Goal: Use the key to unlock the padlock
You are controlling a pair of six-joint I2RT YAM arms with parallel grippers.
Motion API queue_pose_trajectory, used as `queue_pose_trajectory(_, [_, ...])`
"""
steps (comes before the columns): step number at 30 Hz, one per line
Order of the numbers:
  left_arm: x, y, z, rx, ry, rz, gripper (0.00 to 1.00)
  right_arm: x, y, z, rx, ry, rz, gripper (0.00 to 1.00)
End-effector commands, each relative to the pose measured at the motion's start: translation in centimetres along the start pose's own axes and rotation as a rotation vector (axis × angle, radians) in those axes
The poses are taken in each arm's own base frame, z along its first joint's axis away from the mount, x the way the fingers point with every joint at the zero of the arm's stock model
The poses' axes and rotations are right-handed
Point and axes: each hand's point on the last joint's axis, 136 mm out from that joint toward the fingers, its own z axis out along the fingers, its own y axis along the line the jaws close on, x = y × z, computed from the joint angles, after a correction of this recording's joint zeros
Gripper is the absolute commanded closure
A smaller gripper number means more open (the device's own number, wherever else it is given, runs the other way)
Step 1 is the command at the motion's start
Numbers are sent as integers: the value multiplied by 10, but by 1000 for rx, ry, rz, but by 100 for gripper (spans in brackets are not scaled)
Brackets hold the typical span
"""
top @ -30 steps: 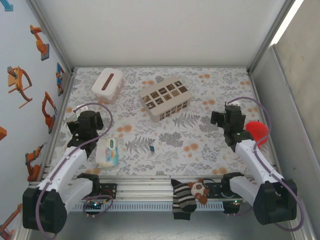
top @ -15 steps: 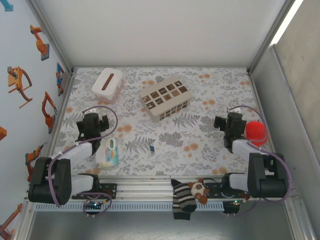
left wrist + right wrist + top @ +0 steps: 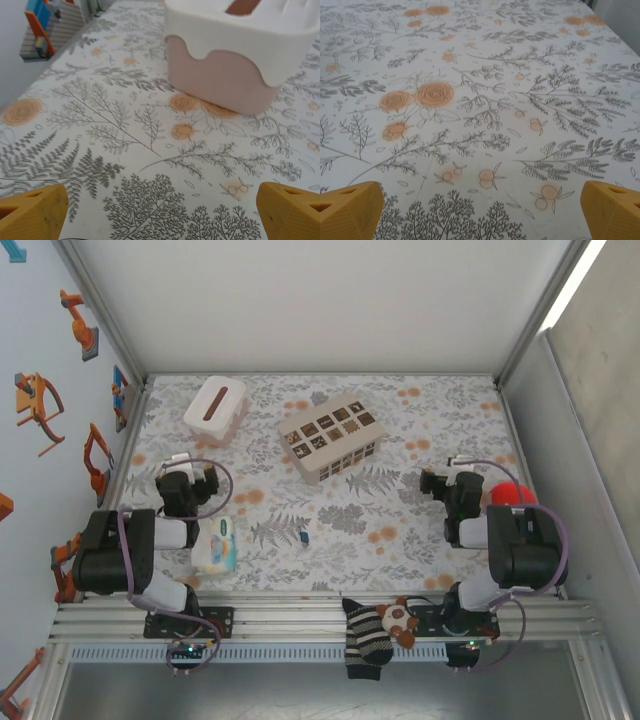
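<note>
- Padlock point(image 3: 303, 536): tiny, blue, lying on the desk point(image 3: 400, 440) near its front edge, about midway between the arms; long axis too small to tell.
- Wipes pack point(image 3: 215, 543): left of the padlock, apart from it.
- Left claw point(image 3: 188, 462): spread wide, holding nothing; padlock lies to its right and nearer the bases. Seemingly the slightly closer arm.
- Right claw point(image 3: 445, 478): spread wide, holding nothing; padlock lies to its left and nearer the bases.
</note>
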Motion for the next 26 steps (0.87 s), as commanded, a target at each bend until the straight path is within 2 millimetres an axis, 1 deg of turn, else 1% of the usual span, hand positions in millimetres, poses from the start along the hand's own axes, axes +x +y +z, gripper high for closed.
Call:
queue_pose_trajectory(1, [-26,-9,6,46,-46,10,4,-26,-9,9,40,-39,20,1])
queue_pose_trajectory(3, [-25,-8,14,40,-14,7,4,-26,-9,9,42,-40,22,1])
queue_pose_trajectory(5, [-24,-5,13,41,-4,-6,4,-26,-9,9,42,-39,20,1])
queue_pose_trajectory(26, [-25,-6,13,40,-11,-6,4,-26,-9,9,42,-42,18,1])
